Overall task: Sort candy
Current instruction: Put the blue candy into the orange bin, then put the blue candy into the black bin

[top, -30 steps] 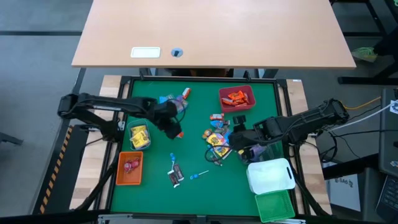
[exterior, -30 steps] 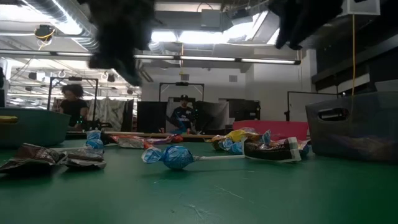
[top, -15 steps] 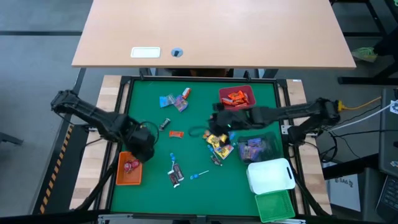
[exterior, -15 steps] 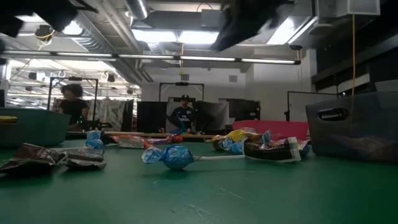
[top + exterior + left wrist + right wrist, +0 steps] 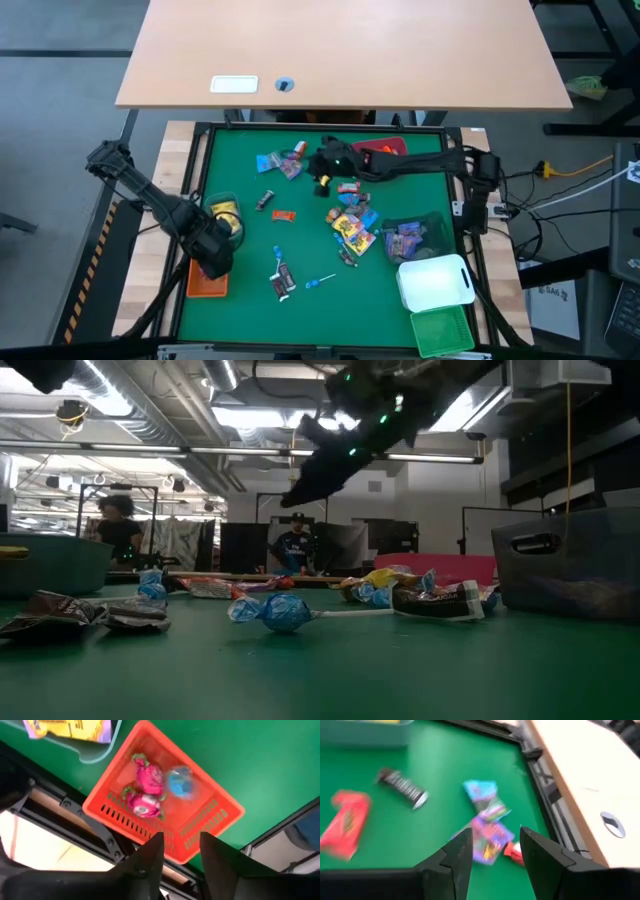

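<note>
Wrapped candy lies loose on the green mat: a blue, purple and red cluster [image 5: 282, 160] [image 5: 485, 820] at the far left, a mixed pile [image 5: 350, 225] in the middle, a dark bar [image 5: 402, 785] and a red wrapper [image 5: 345, 822]. My left gripper [image 5: 208, 268] [image 5: 181, 839] hangs open above the orange bin [image 5: 220, 815], which holds two pink sweets [image 5: 145, 787] and a blue one [image 5: 179, 782]. My right gripper [image 5: 318, 166] [image 5: 495, 832] reaches in from the right, open and bare, just short of the far-left cluster.
A clear bin with yellow candy [image 5: 222, 212] stands beside the orange bin. The right arm partly covers the red bin [image 5: 392, 147]. At the right are a clear bin of purple candy [image 5: 415, 235], a white bin [image 5: 435, 282] and a green bin [image 5: 440, 330]. A blue lollipop [image 5: 280, 612] lies near the front.
My left gripper has swung from the middle of the mat toward the near left corner and now hangs over the orange bin. My right gripper has travelled from beside the right clear bin across the mat toward the far left cluster, sinking and tipping closer to level.
</note>
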`<action>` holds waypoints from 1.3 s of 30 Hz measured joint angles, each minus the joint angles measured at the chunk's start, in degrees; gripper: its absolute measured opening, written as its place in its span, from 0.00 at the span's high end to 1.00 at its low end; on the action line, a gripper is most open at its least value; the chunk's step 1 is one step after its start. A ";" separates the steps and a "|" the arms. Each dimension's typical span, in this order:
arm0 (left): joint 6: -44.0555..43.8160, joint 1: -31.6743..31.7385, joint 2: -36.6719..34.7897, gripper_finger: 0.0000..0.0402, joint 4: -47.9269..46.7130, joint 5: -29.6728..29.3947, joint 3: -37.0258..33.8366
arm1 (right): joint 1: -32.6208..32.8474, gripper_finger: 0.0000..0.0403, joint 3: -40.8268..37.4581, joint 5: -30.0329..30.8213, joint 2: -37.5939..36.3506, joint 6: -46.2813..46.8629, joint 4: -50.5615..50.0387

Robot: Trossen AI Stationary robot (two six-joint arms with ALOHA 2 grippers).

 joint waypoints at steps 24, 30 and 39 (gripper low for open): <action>-1.47 -1.25 -0.01 0.61 1.63 -15.10 0.00 | -2.75 0.59 0.00 -2.46 14.31 23.11 17.91; -1.38 -0.11 -0.01 0.61 3.87 -30.77 0.00 | -2.75 0.59 0.01 -2.48 14.45 23.13 18.05; 15.25 16.63 -0.01 0.61 6.19 -43.34 0.00 | -2.75 0.59 0.01 -3.31 13.77 22.87 17.66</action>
